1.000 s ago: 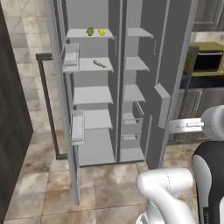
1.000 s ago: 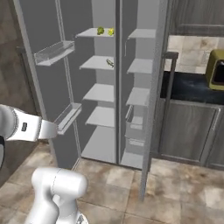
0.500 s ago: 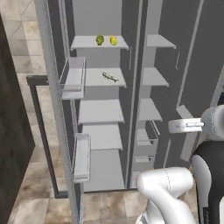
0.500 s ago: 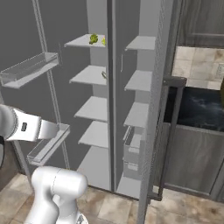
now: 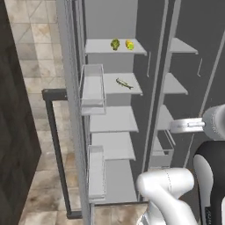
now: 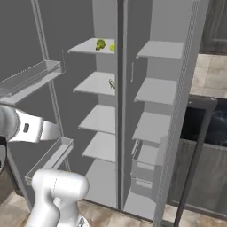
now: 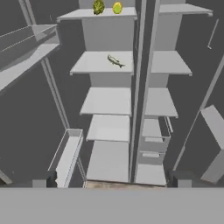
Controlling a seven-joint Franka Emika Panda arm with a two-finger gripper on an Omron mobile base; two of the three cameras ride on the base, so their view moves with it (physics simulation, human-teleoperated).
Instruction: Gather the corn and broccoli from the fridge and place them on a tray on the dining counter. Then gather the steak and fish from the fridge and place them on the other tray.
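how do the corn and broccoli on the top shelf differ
The broccoli is dark green and lumpy; the corn is bright yellow and smoother. In the left base view the broccoli lies left of the corn, farther from the fridge's centre divider. Both are small, about the same size, side by side and apart on the same top left shelf, one shelf above the fish.

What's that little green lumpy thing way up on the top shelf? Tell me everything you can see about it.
That is the broccoli: a small, dark green, lumpy floret head. It sits on the pale top shelf of the open fridge's left compartment, close beside the yellow corn; the two do not touch. In the hand view it shows at the top edge. It is too small to make out its stalk. Nothing grips it.
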